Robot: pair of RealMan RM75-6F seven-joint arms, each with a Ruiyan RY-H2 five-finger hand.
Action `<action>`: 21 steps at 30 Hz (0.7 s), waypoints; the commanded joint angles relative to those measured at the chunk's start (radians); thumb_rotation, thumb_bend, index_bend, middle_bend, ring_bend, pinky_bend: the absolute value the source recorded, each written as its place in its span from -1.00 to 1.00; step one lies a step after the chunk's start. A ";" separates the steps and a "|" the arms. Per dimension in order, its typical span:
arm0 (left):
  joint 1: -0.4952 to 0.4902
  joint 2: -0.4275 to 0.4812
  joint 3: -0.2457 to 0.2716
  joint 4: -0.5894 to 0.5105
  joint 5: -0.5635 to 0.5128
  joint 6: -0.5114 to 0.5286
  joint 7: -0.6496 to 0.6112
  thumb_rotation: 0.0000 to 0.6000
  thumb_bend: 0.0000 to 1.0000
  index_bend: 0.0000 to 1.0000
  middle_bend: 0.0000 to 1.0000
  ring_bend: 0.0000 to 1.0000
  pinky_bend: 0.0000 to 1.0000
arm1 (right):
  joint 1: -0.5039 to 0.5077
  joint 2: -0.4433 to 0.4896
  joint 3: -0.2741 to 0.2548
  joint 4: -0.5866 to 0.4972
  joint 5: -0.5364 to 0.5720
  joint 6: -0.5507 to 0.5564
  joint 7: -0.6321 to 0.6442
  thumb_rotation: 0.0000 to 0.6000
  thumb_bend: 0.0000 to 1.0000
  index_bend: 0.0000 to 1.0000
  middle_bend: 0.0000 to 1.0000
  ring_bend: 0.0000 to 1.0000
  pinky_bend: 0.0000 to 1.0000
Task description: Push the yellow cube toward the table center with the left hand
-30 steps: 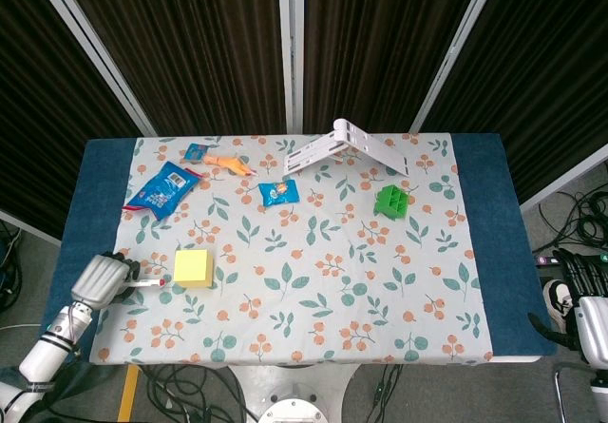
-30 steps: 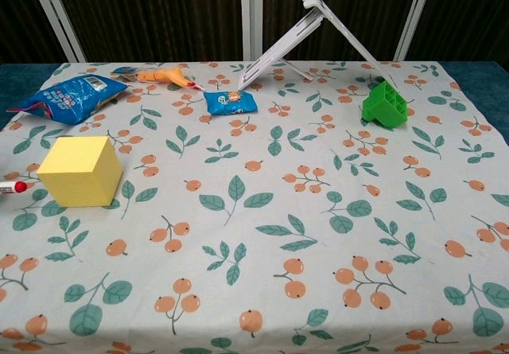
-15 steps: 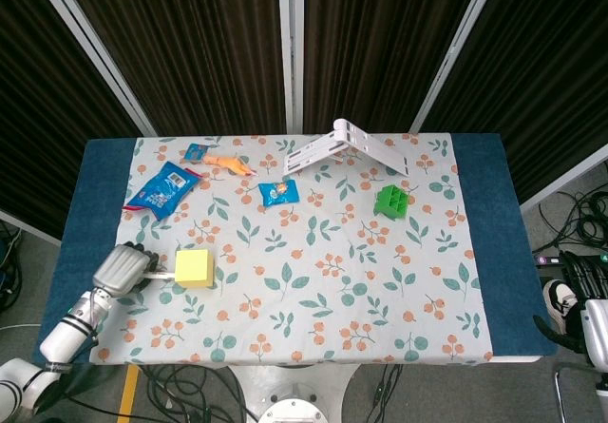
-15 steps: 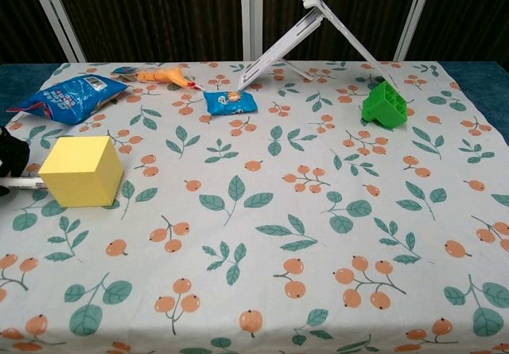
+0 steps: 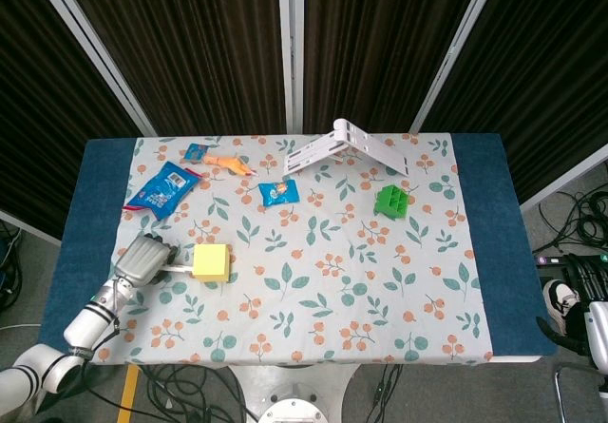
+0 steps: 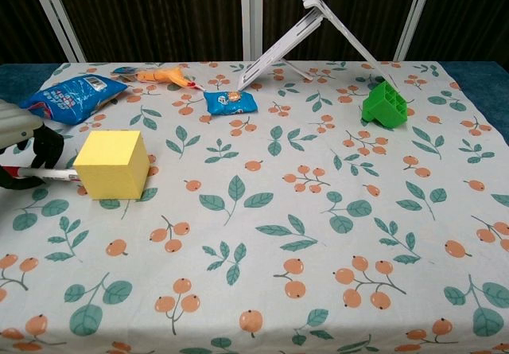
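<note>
The yellow cube [image 5: 211,261] sits on the left part of the floral tablecloth [image 5: 323,280], seen closer in the chest view as the yellow cube [image 6: 113,163]. Just left of it is my left hand [image 5: 147,257], its fingers curled around a thin white marker pen, the pen's tip touching the cube's left face. Only part of my left hand [image 6: 22,151] shows at the chest view's left edge. Beyond the table's lower right corner, my right hand [image 5: 579,328] hangs low and mostly cut off, so its fingers cannot be made out.
A blue snack bag [image 5: 161,187], a small blue wrapper [image 5: 196,151] and an orange item [image 5: 226,163] lie at the back left. A blue packet [image 5: 279,192] lies nearer the middle. A white folding stand [image 5: 347,145] and a green block [image 5: 390,200] are at the back right.
My left hand has moved right across the cloth. The yellow cube has slid right with it, toward the table's middle, and turned slightly.
</note>
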 commanded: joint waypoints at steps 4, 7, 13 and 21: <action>-0.035 0.002 -0.024 -0.045 -0.031 -0.036 0.058 1.00 -0.28 0.41 0.53 -0.08 -0.05 | -0.004 -0.002 -0.002 0.010 0.002 0.000 0.008 1.00 -0.82 -1.00 -0.86 -1.00 -0.99; -0.052 -0.003 -0.036 -0.060 -0.048 -0.056 0.082 1.00 -0.28 0.41 0.53 -0.08 -0.05 | -0.005 -0.004 -0.003 0.019 -0.001 0.002 0.015 1.00 -0.82 -1.00 -0.86 -1.00 -0.99; -0.090 -0.015 -0.057 -0.088 -0.074 -0.090 0.124 1.00 -0.28 0.41 0.53 -0.08 -0.05 | -0.003 -0.001 -0.001 0.010 0.002 -0.005 0.010 1.00 -0.82 -1.00 -0.85 -1.00 -0.99; -0.131 -0.035 -0.086 -0.126 -0.113 -0.114 0.178 1.00 -0.28 0.41 0.53 -0.08 -0.05 | 0.001 0.004 -0.004 0.005 -0.004 -0.014 0.008 1.00 -0.82 -1.00 -0.85 -1.00 -0.99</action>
